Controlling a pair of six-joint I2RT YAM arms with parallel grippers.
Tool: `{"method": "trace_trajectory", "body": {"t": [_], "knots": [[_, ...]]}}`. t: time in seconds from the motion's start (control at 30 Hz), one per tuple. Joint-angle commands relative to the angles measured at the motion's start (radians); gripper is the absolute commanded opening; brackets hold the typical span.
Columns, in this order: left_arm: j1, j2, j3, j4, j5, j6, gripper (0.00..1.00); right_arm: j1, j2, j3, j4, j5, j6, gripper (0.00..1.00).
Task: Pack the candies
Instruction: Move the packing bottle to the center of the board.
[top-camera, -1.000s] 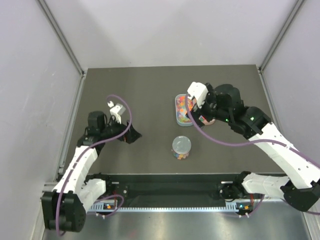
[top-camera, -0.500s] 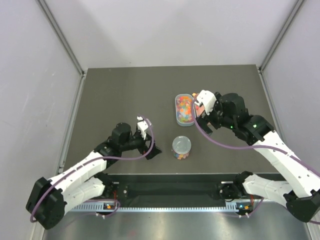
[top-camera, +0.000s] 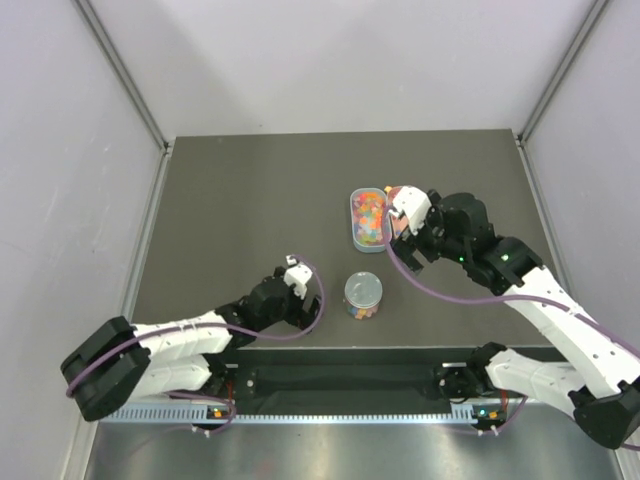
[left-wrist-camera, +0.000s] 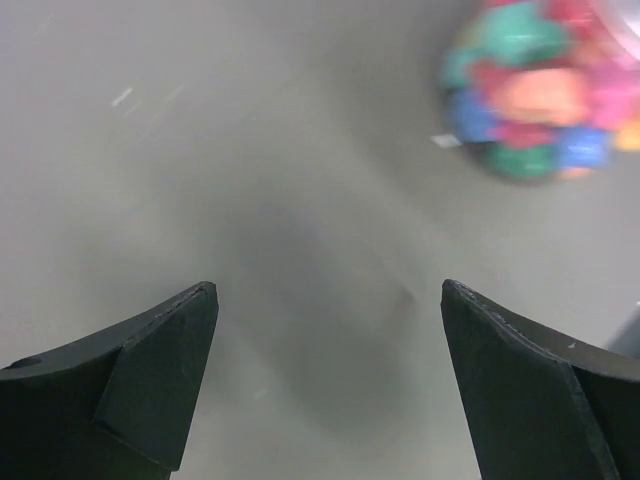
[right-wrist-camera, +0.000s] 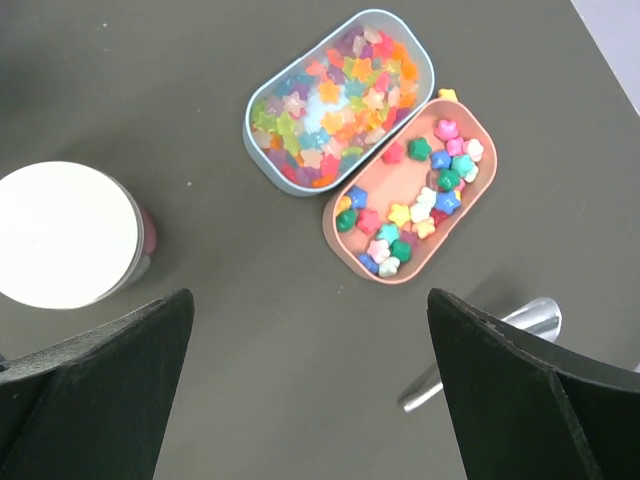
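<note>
Nearest the arms' bases, the left jaws sit low over the matte, dark grey tabletop (top-camera: 250, 200), spread wide with only bare surface between their two black, wedge-shaped fingers (left-wrist-camera: 150, 370). Just to their right stands a clear round cup (top-camera: 363, 293), capped with a flat white lid (right-wrist-camera: 65, 235). Through its wall the candies (left-wrist-camera: 540, 90) show as a blurred heap of pink, blue, green and orange. Farther back, the right jaws hang above the tabletop, also wide apart and holding nothing. Below them two shallow, oblong trays with rounded ends lie side by side, touching along their long edges. The pale blue tray (right-wrist-camera: 247, 125) is packed with small translucent star shapes in yellow, orange, green and purple. The salmon-pink tray (right-wrist-camera: 400, 280) holds a looser scatter of opaque, chunky stars in pink, blue, green, yellow and white, with much of its floor bare. One yellow candy (right-wrist-camera: 447, 95) lies at the pink tray's far end, and whether it is inside the rim cannot be told. Beside the pink tray lies a glossy, silvery rod-like piece (right-wrist-camera: 480, 350), apart from it.
</note>
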Motion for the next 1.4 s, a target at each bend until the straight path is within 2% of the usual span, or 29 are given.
{"method": "trace_trajectory", "body": {"t": [0.0,0.13,0.2,0.3,0.43,0.57,0.67,0.83,1.03,1.1,1.23,1.37], "knots": [[-0.101,0.029,0.007,0.163,-0.038,0.087,0.98,-0.013,0.029,-0.013,0.121,-0.026,0.001,1.00],[-0.184,0.072,0.031,0.143,-0.020,0.096,0.98,-0.011,0.061,-0.009,0.152,-0.035,0.006,1.00],[-0.210,0.133,0.039,0.158,-0.007,0.043,0.98,-0.013,0.070,-0.001,0.149,-0.037,0.001,1.00],[-0.227,0.234,0.062,0.187,0.000,0.000,0.99,-0.016,0.069,0.008,0.141,-0.032,-0.002,1.00],[-0.237,0.394,0.106,0.241,-0.063,0.007,0.98,-0.025,0.052,0.011,0.128,-0.037,0.013,1.00],[-0.237,0.529,0.117,0.219,-0.096,-0.048,0.98,-0.042,0.017,0.010,0.085,-0.054,0.039,1.00],[-0.243,0.558,0.128,0.190,-0.108,-0.054,0.98,-0.048,-0.011,-0.005,0.072,-0.055,0.035,1.00],[-0.272,0.593,0.163,0.084,-0.063,-0.149,0.98,-0.057,-0.040,-0.027,0.055,-0.070,0.010,1.00],[-0.451,0.560,0.110,0.107,-0.086,-0.256,0.98,-0.077,-0.075,-0.071,0.057,-0.126,-0.022,1.00],[-0.479,0.619,0.123,0.107,-0.114,-0.293,0.98,-0.085,-0.091,-0.090,0.068,-0.155,-0.039,1.00],[-0.476,0.933,0.228,0.040,-0.247,-0.387,0.98,-0.094,-0.126,-0.153,0.127,-0.193,-0.045,1.00],[-0.468,1.095,0.309,-0.014,-0.278,-0.492,0.98,-0.105,-0.151,-0.174,0.140,-0.205,-0.045,1.00]]}}
